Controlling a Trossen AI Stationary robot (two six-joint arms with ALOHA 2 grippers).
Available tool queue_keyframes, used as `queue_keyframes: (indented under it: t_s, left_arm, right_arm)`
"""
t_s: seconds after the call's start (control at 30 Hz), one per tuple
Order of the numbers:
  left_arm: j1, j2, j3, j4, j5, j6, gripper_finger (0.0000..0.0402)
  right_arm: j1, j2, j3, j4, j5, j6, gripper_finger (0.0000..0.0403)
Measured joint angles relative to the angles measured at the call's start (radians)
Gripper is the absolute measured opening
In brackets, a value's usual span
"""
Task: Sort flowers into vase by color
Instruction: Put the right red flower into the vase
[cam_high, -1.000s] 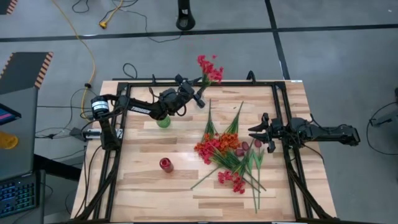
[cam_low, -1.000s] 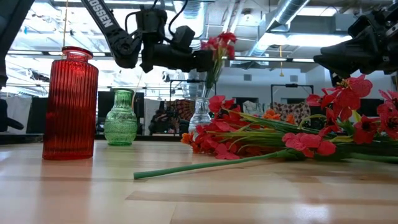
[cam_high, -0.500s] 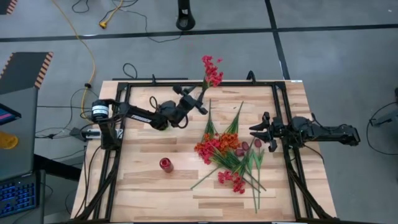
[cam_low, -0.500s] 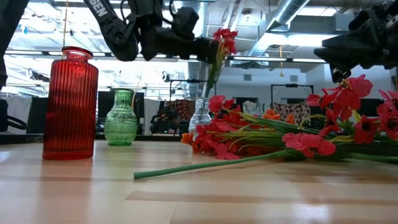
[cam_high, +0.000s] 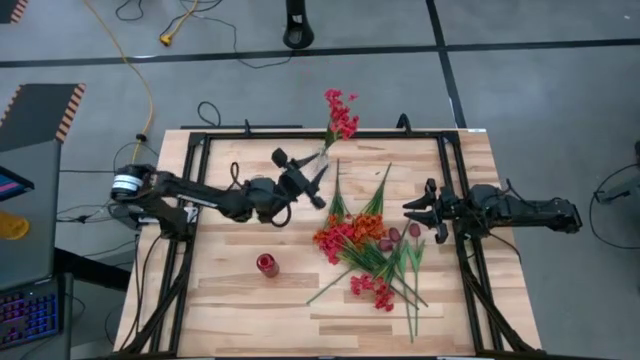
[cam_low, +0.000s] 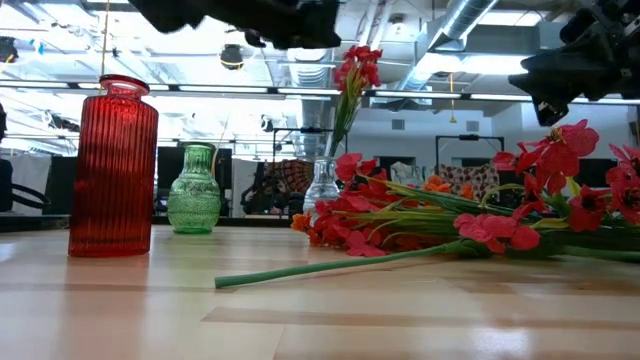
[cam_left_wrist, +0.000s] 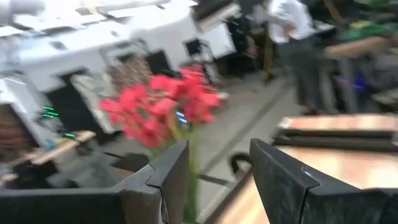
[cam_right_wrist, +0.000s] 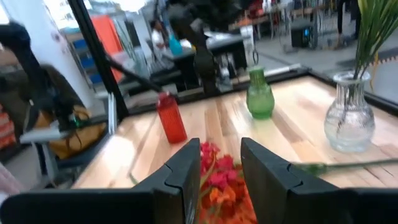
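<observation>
A pink-red flower spray (cam_high: 340, 112) stands with its stem in the clear vase (cam_low: 322, 185) at the far middle of the table and leans on the rim. My left gripper (cam_left_wrist: 219, 149) is open, level and empty, just near-left of that spray and above the vase. The other flowers (cam_high: 370, 250) lie in a pile on the table right of centre: orange sprays (cam_high: 345, 235), dark red tulip buds (cam_high: 396, 236) and a pink-red spray (cam_high: 372, 290). My right gripper (cam_right_wrist: 219, 152) hangs open over the pile's right edge.
A red ribbed vase (cam_high: 266, 264) stands near the table's middle left. A green vase (cam_low: 194, 190) stands behind it, under my left arm in the high view. A black frame (cam_high: 200, 140) runs along the table's edges. Bare wood lies near left.
My left gripper has risen and drawn back from the pink-red spray's stem toward the table's near edge, its fingers as far apart as before. The spray stays standing in the clear vase. My right arm has kept still.
</observation>
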Motion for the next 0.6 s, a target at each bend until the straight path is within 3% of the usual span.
queue_keyframes:
  t_s: [0.17, 0.33, 0.6]
  left_arm:
    - [-0.038, -0.11, 0.0, -0.352, 0.097, -0.174, 0.0158]
    - [-0.043, -0.187, 0.0, -0.627, 0.279, -0.312, 0.0158]
    - [-0.042, -0.194, 0.0, -0.751, 0.435, -0.298, 0.0158]
  right_arm:
    - [0.032, 0.123, 0.115, -0.131, -0.006, -0.04, 0.0143]
    - [0.084, 0.296, 0.224, -0.199, -0.04, -0.065, 0.0143]
    - [0.2, 0.604, 0.321, -0.257, -0.053, -0.074, 0.0143]
